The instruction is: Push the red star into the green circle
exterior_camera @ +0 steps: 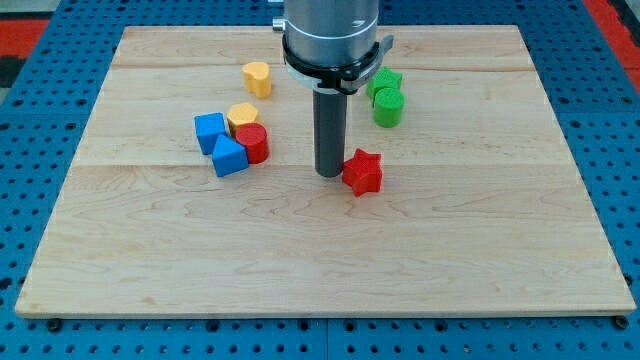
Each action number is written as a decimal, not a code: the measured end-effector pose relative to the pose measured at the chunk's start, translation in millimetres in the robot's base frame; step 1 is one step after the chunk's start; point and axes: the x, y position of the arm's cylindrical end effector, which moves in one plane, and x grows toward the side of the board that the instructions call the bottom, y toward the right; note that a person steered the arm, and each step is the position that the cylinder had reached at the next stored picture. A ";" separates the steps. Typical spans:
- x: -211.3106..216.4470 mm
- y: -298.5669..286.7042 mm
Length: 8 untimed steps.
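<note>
**Tip at red star's 9 o'clock side, green circle up at 1 o'clock**

Board (320, 250): pale wood, fills most of the view, sits on a blue surface.

Arm (331, 35): grey housing comes down from the view's top centre, w/ dark rod (330, 130) below it. No fingers on this rig, so nothing to spread or pinch, just the rod. My tip (330, 174) sits on the board near centre, just beside the red star on its 9 o'clock side; can't tell if touching or a hair apart.

Blocks, bigger cluster first:
- Blue pair at the tip's 9–10 o'clock, well apart from it: blue cube (210, 131) and a 2nd blue block (229, 156) at its 5 o'clock, touching or nearly so; exact shape unclear.
- Red cylinder (252, 143) pressed against the 2nd blue block's 3 o'clock side.
- Yellow block (242, 118) at the red cylinder's 11 o'clock, touching the cluster; shape approx. hexagonal.
- Yellow heart (257, 78) alone, at 12 o'clock from that cluster.
- Red star (363, 172): near board centre, at the tip's 3 o'clock.
- Green circle (388, 106): at 1 o'clock from the star, clearly apart from it.
- Green block (386, 82) touching the circle at its 12 o'clock, partly hidden by the arm; shape unclear.
</note>
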 end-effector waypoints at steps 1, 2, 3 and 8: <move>34.0 -16.3; 50.7 -0.3; 48.0 23.7; -14.1 63.1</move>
